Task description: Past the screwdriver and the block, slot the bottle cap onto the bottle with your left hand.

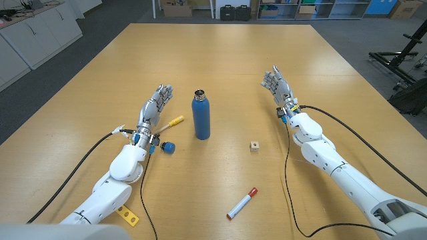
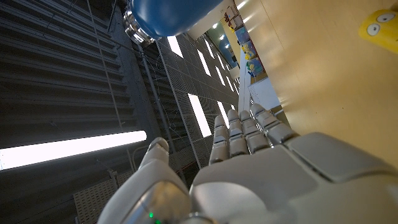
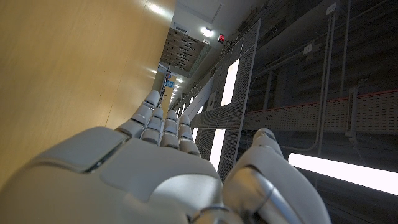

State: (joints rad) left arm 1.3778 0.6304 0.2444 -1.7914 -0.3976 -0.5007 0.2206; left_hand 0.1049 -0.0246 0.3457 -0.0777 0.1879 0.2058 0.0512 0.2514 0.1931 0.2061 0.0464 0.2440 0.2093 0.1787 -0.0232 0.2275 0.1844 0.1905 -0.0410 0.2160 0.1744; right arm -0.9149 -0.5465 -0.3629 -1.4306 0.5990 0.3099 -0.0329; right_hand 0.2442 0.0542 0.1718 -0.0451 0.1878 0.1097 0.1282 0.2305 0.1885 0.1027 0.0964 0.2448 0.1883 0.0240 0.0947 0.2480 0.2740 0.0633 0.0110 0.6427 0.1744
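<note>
Not yet begun, by the look of it. Left hand (image 1: 153,107) empty, fingers straight and apart; right hand (image 1: 279,87) likewise, holding nothing. Blue bottle cap (image 1: 168,147) just behind the left wrist, untouched. Blue bottle (image 1: 201,115) upright and open-mouthed, just beside the left hand's fingertips; yellow-handled screwdriver (image 1: 170,123) between the two. Small block (image 1: 254,146) to the right of the bottle. Next: draw back, pinch the cap. Pale wooden surface (image 1: 220,60); cabinets and shelving beyond.

No readable text, label or number on anything.
</note>
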